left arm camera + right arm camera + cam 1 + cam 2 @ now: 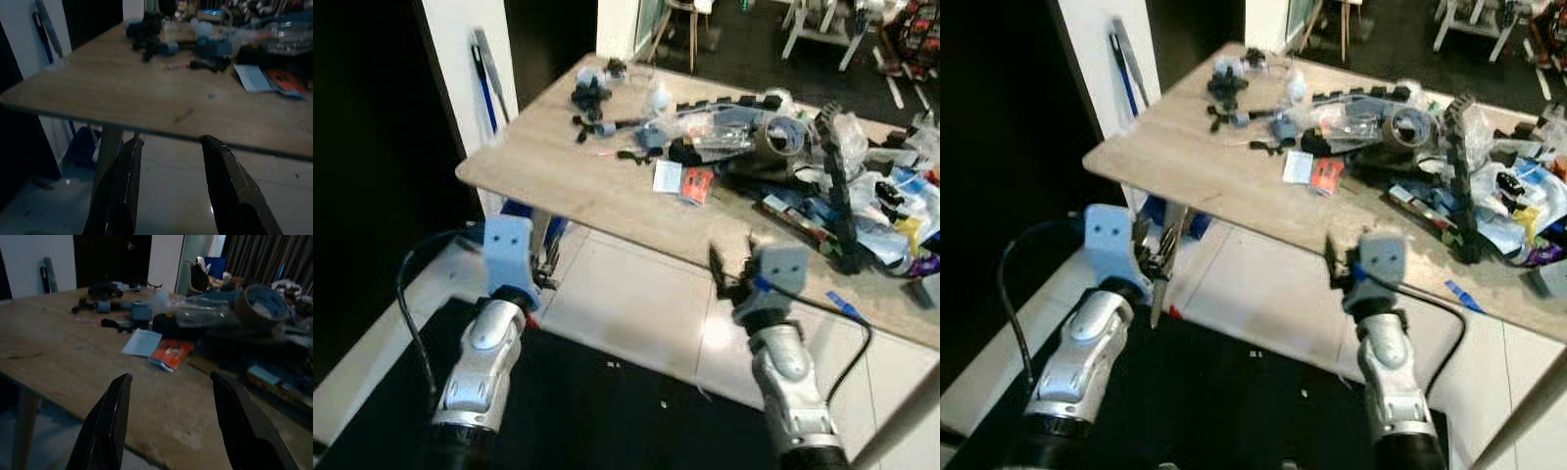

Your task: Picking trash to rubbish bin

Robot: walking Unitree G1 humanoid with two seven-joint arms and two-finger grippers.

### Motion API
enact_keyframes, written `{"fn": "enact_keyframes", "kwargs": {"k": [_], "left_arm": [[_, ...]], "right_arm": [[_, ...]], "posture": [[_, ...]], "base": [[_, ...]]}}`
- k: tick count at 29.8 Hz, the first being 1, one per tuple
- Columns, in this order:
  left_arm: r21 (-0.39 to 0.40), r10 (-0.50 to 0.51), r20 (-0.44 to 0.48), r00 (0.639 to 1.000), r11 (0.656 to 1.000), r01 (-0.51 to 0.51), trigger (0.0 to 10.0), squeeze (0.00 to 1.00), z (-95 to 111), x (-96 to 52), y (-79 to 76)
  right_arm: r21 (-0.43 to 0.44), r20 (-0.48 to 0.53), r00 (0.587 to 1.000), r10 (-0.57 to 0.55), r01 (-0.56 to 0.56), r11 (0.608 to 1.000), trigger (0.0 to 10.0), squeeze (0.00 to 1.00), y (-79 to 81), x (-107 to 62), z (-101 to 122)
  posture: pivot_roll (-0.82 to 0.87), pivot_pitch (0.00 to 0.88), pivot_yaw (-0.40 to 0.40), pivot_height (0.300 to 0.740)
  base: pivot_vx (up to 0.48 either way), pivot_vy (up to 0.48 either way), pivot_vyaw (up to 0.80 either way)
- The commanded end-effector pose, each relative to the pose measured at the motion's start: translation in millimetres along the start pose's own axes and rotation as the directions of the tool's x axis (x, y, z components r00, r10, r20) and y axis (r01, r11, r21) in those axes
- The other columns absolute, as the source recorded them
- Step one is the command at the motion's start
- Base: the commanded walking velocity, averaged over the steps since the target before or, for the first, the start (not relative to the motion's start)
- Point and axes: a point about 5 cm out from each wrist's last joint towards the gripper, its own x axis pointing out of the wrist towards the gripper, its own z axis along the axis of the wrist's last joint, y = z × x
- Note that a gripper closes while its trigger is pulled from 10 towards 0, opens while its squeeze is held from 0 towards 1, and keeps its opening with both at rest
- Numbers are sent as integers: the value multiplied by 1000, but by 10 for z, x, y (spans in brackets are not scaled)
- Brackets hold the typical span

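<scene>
Ahead of my left claw [168, 142] and a little above its tips runs the edge of the wooden table [568, 176], and my two black fingers [122, 191] stand spread with bare floor showing between them; that claw holds nothing. Beyond it on the tabletop sits a cluster of dark clips with blue-grey parts [151, 39], well apart from my fingertips. Further right, a pale paper slip [667, 176] lies flat, and just beside it an orange packet [697, 185] lies flat too, its long axis running away from me toward the heap behind.

My right claw [171, 377] is raised at the table's near edge, fingers wide apart and empty. Straight ahead of that claw, between its two fingers as the wrist camera sees it, lie the same paper slip and orange packet, near but not touching me. Past them a clear plastic bag [205, 313] lies on its side with things inside that I cannot make out. To the right of the claw stands a roll of brown tape [261, 306], tilted, its open hole turned toward me. A black toothed cable chain [837, 186] runs lengthwise from the far side of the table toward the near edge, over a pile of wrappers and plastic [891, 206].
</scene>
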Motion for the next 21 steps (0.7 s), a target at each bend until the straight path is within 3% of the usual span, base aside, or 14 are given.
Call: {"fn": "enact_keyframes", "kwargs": {"k": [1, 21], "left_arm": [[-11, 12, 1, 1000, 1000, -12, 10000, 0, 6, -10, 15], [-18, 17, 17, 1000, 1000, -17, 10000, 0, 71, 24, 13]], "right_arm": [[7, 15, 1000, 10, -10, 1000, 10000, 0, 38, 18, 27], [-4, 34, 999, 33, -33, 999, 10000, 0, 57, 58, 88]], "posture": [[-30, 141, -54, 740], [-36, 148, -62, 740]], "base": [[292, 0, 0], [295, 0, 0]]}}
